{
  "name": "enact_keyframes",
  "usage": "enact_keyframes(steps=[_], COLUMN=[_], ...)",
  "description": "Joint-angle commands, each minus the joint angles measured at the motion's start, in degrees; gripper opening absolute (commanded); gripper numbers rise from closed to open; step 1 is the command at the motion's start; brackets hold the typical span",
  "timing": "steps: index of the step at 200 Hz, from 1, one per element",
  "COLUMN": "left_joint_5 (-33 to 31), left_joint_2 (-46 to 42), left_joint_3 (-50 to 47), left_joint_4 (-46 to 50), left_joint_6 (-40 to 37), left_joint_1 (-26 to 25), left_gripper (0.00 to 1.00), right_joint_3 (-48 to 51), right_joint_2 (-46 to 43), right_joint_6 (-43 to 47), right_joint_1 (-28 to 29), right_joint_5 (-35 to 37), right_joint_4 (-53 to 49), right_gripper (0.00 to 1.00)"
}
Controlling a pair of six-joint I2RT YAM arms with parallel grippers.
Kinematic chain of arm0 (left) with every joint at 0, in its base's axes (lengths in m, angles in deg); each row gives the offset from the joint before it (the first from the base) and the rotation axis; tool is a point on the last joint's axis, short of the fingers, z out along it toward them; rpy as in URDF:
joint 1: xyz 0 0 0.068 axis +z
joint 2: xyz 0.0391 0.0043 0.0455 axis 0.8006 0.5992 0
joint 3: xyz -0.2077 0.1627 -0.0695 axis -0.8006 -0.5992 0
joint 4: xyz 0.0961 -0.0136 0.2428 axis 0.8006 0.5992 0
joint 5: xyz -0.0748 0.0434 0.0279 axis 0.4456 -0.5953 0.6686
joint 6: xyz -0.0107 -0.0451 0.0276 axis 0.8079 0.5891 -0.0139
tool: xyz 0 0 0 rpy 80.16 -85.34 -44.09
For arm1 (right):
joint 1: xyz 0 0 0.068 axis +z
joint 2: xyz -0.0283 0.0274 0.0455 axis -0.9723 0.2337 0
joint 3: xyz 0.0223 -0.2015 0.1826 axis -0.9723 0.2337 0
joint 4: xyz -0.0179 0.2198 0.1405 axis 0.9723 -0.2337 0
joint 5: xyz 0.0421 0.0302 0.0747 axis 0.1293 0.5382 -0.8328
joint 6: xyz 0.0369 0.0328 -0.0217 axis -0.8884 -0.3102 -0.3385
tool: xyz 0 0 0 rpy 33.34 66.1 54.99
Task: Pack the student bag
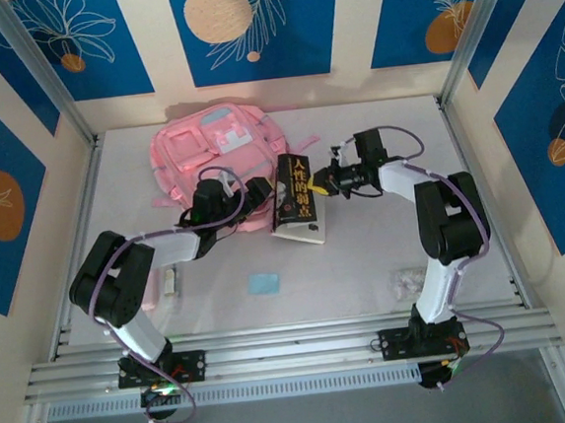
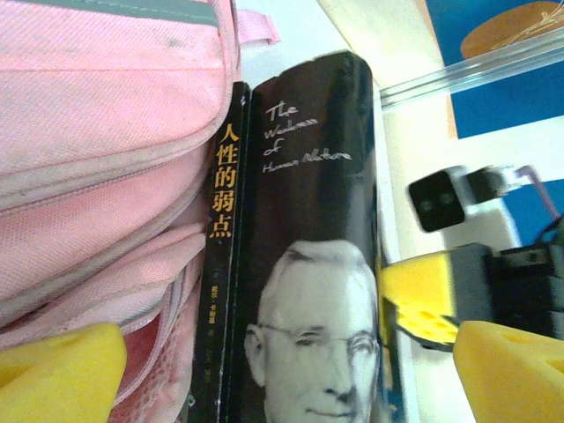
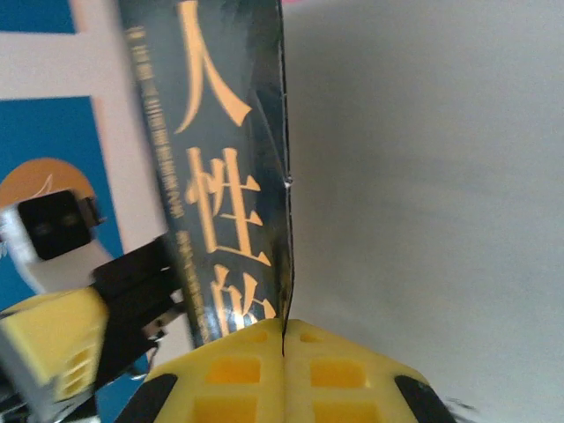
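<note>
One student bag (image 1: 220, 148): soft pink fabric, grey stripe, front pockets. Left gripper (image 1: 259, 192) spread wide; right gripper (image 3: 284, 352) clamped on black book (image 1: 296, 195) cover.

The left arm (image 1: 120, 280) and the right arm (image 1: 448, 219) have black joint housings and white link covers. A thin lilac cable (image 1: 417, 138) loops along each. The bases (image 1: 422, 339) are black. The right arm's fingers (image 3: 264, 388) are yellow with square recesses; the left arm's fingers (image 2: 57, 374) are yellow with recesses too.
</note>
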Motion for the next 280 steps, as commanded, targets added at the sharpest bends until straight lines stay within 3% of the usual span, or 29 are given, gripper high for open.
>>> enact_keyframes(steps=[1, 45, 90, 174, 212, 244, 270, 280], left_joint_5=[-1.67, -2.95, -1.37, 7.08, 8.46, 9.0, 9.57, 10.34], left_joint_2=[0.86, 0.47, 3.05, 11.6, 11.82, 10.66, 9.07, 8.31], left_joint_3=[0.97, 3.69, 7.96, 14.6, 16.02, 15.84, 16.26, 16.53], left_joint_4=[4.5, 13.02, 19.11, 19.95, 21.4, 21.2, 20.83, 19.86], left_joint_6=[-3.28, -8.37, -12.0, -10.86, -11.16, -10.6, -9.49, -8.29], left_joint_1=[0.64, -0.21, -1.65, -4.89, -6.22, -6.31, -6.31, -6.39], left_gripper=[0.95, 0.95, 0.91, 0.58, 0.41, 0.19, 0.11, 0.06], right_joint_3=[0.31, 1.66, 0.12, -1.66, -1.2, -0.84, -0.84, -1.01], right_joint_2=[1.43, -0.97, 0.46, 2.43, 2.25, 1.43, -0.7, -2.4], right_joint_6=[1.5, 4.42, 4.9, 5.74, 5.83, 6.04, 6.53, 6.74], right_joint_1=[-0.19, -0.94, 0.41, 2.12, 1.81, 1.18, 0.46, 0.14], right_joint_5=[1.61, 8.8, 10.82, 12.57, 12.89, 13.02, 13.7, 14.6], right_joint_4=[-1.3, -7.75, -9.52, -11.1, -11.12, -11.38, -12.95, -14.51], right_gripper=[0.0, 0.0, 0.0, 0.0, 0.0, 0.0, 0.0, 0.13])
